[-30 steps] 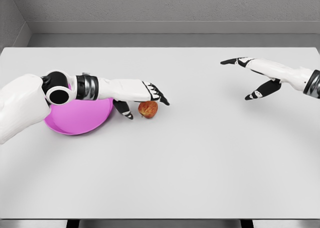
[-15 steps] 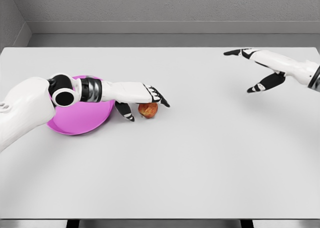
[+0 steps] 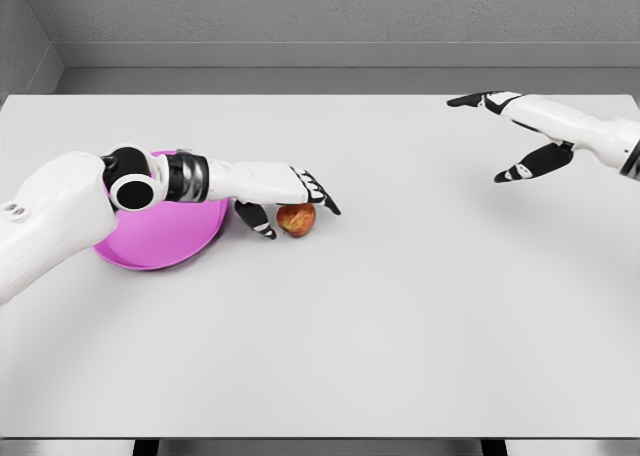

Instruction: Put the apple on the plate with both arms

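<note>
Reaching across the magenta plate (image 3: 150, 244), the left hand (image 3: 285, 194) arches over the red apple (image 3: 296, 219), fingers above, thumb beside it, not clasped. The apple sits on the white table (image 3: 380, 316) just right of the plate. The right hand (image 3: 520, 136) hangs spread, far right.

Counted on the tabletop (image 3: 400, 326): one apple (image 3: 296, 219), one pink plate (image 3: 155, 241). Hands in view: two, namely one left hand (image 3: 290, 198) and one right hand (image 3: 515, 136). No duplicates of any kind.
</note>
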